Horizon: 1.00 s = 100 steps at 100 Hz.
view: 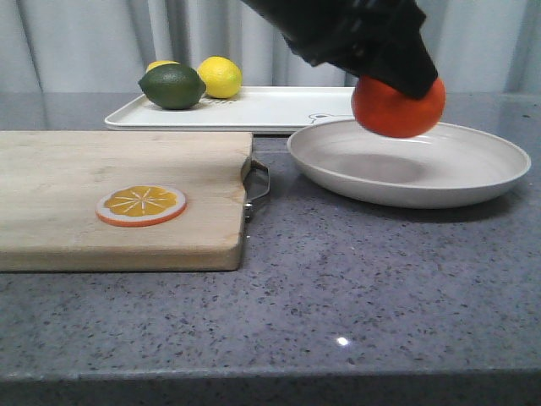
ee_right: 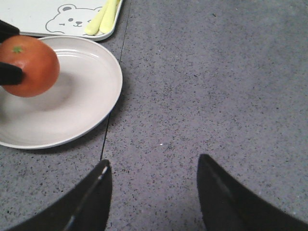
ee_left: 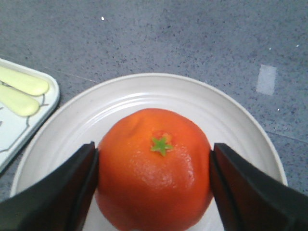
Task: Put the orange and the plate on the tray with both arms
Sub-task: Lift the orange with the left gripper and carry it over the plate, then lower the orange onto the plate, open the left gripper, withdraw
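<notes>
On the left of the grey surface [view: 355, 304] lies a wooden cutting board [view: 118, 203] bearing an orange slice [view: 141, 205]. Behind it the tray [view: 270, 108] carries a lime [view: 172, 85] and lemon [view: 221, 76]. Further right, the left tool [ee_left: 154, 168] is clamped on the orange [view: 397, 108], held above the plate [view: 473, 169]. The right tool [ee_right: 154, 192] hangs spread apart over bare surface.

tool [ee_left: 154, 187] gripping orange [ee_left: 154, 168], over plate [ee_left: 231, 115]
</notes>
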Motion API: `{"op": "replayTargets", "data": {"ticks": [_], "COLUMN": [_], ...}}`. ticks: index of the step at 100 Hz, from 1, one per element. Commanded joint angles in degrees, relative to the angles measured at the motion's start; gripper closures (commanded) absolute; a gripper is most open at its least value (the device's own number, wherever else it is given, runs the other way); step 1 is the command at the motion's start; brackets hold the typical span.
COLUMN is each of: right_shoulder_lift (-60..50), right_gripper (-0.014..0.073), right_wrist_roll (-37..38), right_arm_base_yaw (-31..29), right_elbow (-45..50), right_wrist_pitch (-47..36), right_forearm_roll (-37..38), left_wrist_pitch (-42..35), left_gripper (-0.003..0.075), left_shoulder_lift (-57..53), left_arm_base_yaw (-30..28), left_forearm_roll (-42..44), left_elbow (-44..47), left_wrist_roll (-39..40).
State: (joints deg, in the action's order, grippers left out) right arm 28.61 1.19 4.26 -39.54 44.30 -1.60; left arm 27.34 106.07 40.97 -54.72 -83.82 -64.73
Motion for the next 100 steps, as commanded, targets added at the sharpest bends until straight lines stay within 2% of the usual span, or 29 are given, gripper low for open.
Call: {"op": "replayTargets", "data": {"ticks": [1,26,38,50,67,74,100], "right_shoulder_lift": [0.71,0.71,0.71,0.71,0.71,0.71,0.71], "right_gripper": [0.0178,0.0178,0.0178,0.0178,0.0178,0.0178,0.0178], "right_wrist_roll": [-0.04,-0.04,-0.04,-0.04,-0.04,-0.04,-0.04], "right_arm_base_yaw": [-0.1,-0.1,-0.1,-0.1,-0.1,-0.1,-0.1], "right_elbow": [-1.87,-1.87,-1.87,-1.87,-1.87,-1.87,-1.87], "right_wrist_pitch": [-3.83,-3.73,-3.73,-3.73,-3.73,-3.73,-3.73], "right_forearm_roll": [0.32,0.32,0.32,0.32,0.32,0.32,0.32], "left_wrist_pitch": [-2.58,-2.24,-2.13,-1.88,-0.98,-0.56,-0.46], "left_gripper": [0.0479,0.0475,0.0441,0.0379,0.0194,0.0143,0.0139], "left_shoulder_lift": [-1.33,0.28,0.28,0.28,0.28,0.17,-4.22], "left_arm_base_yaw": [0.53,0.65,0.65,0.65,0.65,0.65,0.65], "left_forearm_roll": [-2.25,-3.52,-3.8,-3.8,-3.8,-3.8,-3.8], "left_elbow": [-2.17,-2.17,-2.17,-2.17,-2.17,-2.17,-2.17], "left_wrist_roll": [0.18,0.31,0.31,0.31,0.31,0.31,0.31]}}
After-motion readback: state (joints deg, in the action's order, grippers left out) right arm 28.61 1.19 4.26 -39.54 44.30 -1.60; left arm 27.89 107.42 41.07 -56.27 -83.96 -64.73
